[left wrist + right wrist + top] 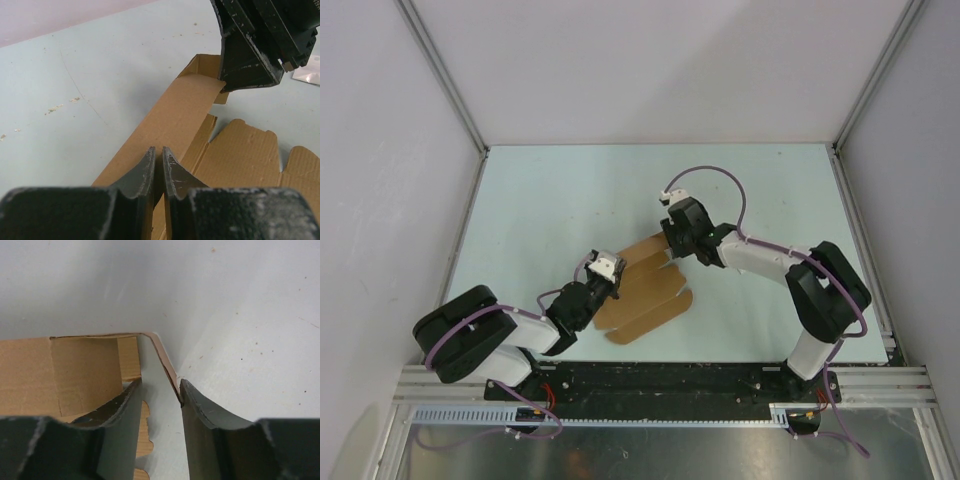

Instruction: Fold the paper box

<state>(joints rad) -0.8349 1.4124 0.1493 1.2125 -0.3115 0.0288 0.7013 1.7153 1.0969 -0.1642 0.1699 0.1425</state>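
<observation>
Paper box (645,298) lies part-folded on the table (540,200), between the two sets of fingers; one long panel (175,112) stands raised, with scalloped flaps flat beside it.

Left gripper (157,155): fingers pressed nearly together on the near end of that panel, thin card pinched between them; the grip looks firm.

Right gripper (160,390): fingers apart, gripping nothing; the curled end flap (162,357) sits just ahead of the tips, its edge touching the inside of one finger; bare table shows in the gap.

Step in hand, as I read it: form the far corner while the left holds the wall up.

To do it well:
- Left should hold its pinch steady without twisting, else the crease wanders.
- Right should bring its tips square to the flap and take it close to the crease, not at the free edge.
- Right should close gently; thin card likely buckles under a hard squeeze.
- Press along the crease line, slowly; watch that the wall does not slip out of the left pinch.
</observation>
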